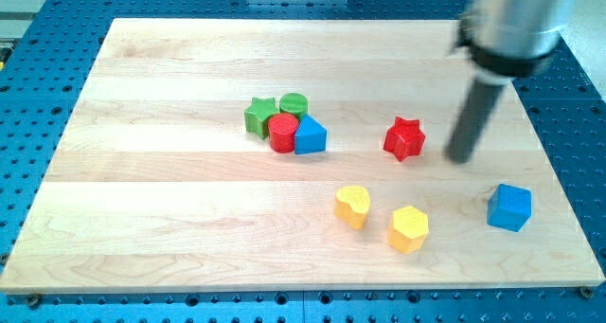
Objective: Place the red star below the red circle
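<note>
The red star (404,138) lies on the wooden board, right of centre. The red circle (282,133) sits left of it, in a tight cluster with a green star (260,116), a green circle (294,104) and a blue block (310,135). My tip (460,158) is on the board just right of the red star, a small gap away from it and not touching. The rod rises up and right to the arm's grey end at the view's top right.
A yellow heart (352,206) and a yellow hexagon (408,228) lie below the red star. A blue cube (509,207) lies near the board's right edge. The board (142,209) rests on a blue perforated table.
</note>
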`<state>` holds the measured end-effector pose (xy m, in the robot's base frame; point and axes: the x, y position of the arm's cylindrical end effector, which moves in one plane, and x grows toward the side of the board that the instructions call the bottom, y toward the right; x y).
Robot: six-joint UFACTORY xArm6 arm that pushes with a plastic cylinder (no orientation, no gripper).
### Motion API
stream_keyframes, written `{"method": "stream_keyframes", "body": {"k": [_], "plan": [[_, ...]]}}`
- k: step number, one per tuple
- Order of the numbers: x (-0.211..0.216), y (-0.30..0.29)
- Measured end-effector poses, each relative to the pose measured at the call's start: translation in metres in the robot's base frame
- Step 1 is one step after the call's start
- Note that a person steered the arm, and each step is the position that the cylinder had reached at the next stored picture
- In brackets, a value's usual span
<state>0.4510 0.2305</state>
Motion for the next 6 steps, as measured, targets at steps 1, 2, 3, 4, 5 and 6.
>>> {"method": "stream_keyframes", "body": {"k": [1,2,3,4,5,6], "plan": [[-0.015,-0.058],[0.021,-0.148],[0.04,-0.193],[0.049,-0.239],[0.082,-0.246],[0.077,-0.283]]}}
